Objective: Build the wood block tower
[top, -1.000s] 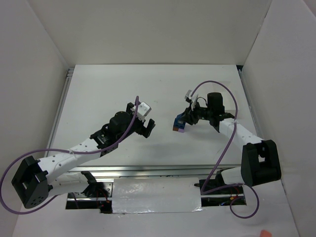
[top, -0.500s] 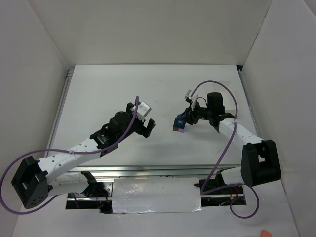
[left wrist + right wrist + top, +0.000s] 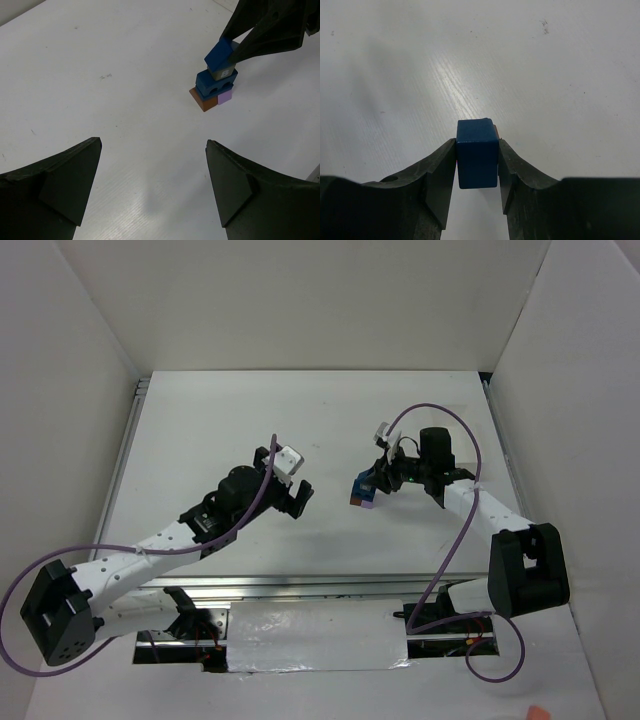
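The wood block tower point(image 3: 364, 492) stands on the white table, right of centre. In the left wrist view it has a brown-orange block point(image 3: 202, 99) and a lavender block point(image 3: 226, 95) at the bottom, then a blue arch block point(image 3: 212, 83) and a grey block point(image 3: 225, 73). My right gripper point(image 3: 374, 481) is shut on a blue block point(image 3: 477, 152), held slightly tilted on top of the grey block point(image 3: 219, 55). My left gripper point(image 3: 286, 483) is wide open and empty, left of the tower, with its fingers point(image 3: 75, 175) well apart from it.
White walls enclose the table point(image 3: 300, 410) at the back and on both sides. A metal rail point(image 3: 300, 585) runs along the near edge. Purple cables loop over both arms.
My left gripper has shifted very slightly up. The right gripper and the blue block have not visibly moved.
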Tool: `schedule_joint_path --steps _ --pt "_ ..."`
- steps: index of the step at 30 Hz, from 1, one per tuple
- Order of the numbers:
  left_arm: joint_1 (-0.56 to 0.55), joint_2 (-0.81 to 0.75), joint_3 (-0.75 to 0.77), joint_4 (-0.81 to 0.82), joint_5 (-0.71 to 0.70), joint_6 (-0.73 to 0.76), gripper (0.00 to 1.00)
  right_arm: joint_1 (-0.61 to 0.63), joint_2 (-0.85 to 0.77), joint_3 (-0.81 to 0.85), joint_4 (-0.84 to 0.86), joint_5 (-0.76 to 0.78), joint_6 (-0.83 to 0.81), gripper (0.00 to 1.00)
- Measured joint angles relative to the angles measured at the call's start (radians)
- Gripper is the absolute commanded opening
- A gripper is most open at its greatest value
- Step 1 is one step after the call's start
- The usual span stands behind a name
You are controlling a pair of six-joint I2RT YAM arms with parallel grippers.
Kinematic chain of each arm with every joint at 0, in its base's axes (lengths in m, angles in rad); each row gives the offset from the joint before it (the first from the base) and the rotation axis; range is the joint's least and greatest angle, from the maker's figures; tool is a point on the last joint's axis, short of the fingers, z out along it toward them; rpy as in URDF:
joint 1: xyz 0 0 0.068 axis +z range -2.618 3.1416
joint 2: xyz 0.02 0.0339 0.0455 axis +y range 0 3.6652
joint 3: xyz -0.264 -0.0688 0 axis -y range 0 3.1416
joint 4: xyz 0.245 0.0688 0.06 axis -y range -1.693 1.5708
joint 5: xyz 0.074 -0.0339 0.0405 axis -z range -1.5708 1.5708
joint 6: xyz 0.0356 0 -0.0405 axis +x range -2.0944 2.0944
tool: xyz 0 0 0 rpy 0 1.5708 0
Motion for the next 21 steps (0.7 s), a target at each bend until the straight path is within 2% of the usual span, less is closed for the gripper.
schedule_joint_path --steps 21 --pt "0.0 -0.002 0.0 0.0 0.0 0.002 0.99 0.0 0.0 0.0 -0.014 0.0 -0.004 0.5"
